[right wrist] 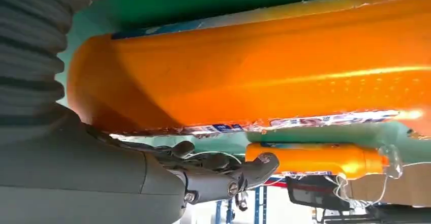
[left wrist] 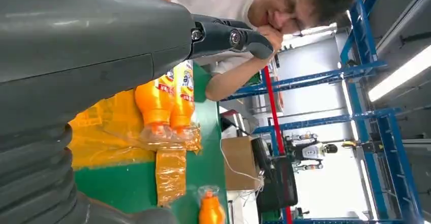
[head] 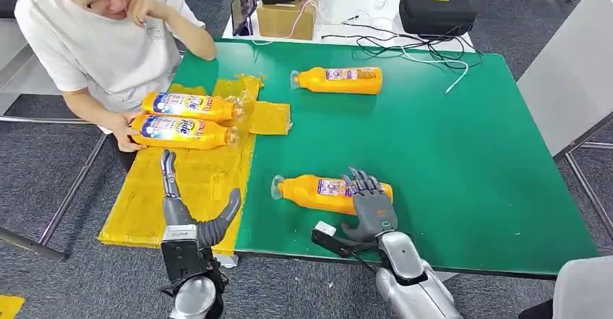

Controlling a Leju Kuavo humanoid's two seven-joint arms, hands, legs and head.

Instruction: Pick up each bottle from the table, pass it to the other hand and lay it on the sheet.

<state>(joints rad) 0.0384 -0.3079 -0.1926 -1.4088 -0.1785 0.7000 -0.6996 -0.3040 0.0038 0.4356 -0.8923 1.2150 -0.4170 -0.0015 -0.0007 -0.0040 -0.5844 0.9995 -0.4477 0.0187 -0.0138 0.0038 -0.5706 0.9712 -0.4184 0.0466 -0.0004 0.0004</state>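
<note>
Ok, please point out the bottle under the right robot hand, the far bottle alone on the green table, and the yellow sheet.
near bottle (head: 312, 192), head view, orange body beside the label
far bottle (head: 340, 80), head view, middle of its body
yellow sheet (head: 184, 189), head view, bare part below the two laid bottles

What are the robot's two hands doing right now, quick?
Left hand: open, holding nothing, fingers apart above the yellow sheet.
Right hand: fingers over the near bottle on the table; a firm grip cannot be told.

Robotics lab or workshop: blue metal racking (left wrist: 325, 76), another robot (left wrist: 310, 152) on a stand, grey carpet floor (head: 43, 174), cable-strewn white bench (head: 361, 4).
</note>
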